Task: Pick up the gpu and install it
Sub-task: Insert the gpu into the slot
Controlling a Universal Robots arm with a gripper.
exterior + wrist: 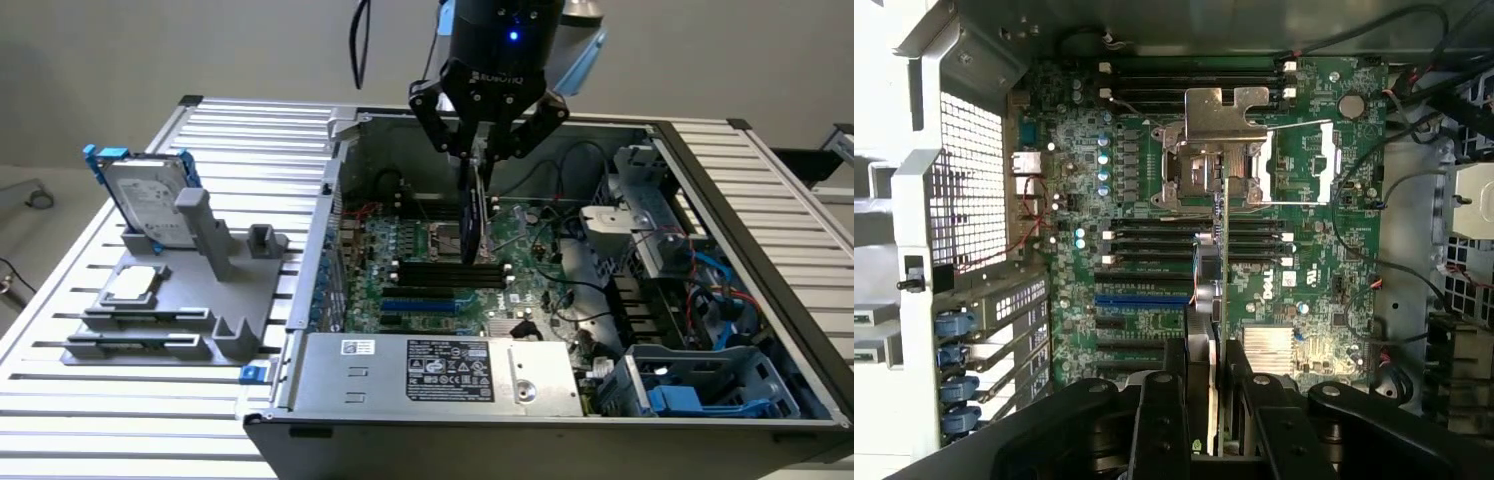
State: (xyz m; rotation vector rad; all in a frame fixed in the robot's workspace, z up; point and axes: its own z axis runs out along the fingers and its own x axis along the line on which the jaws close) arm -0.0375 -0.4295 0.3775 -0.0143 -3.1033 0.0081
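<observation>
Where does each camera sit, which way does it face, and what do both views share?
Exterior view: off the arm, above the slatted metal table, looking down into the open grey computer case; shows the black arm and its hand.
Wrist view: on the wrist, looking past the hand's fingers onto the large green motherboard.
Shared: the thin green graphics card clamped edge-on in the hand, and the motherboard.

In the exterior view, a hard drive (144, 200) stands upper left on a gray rack (200, 330). Lower centre, a power supply (447, 372) sits in the open case (534, 445), with the motherboard (414, 250) above it.
</observation>
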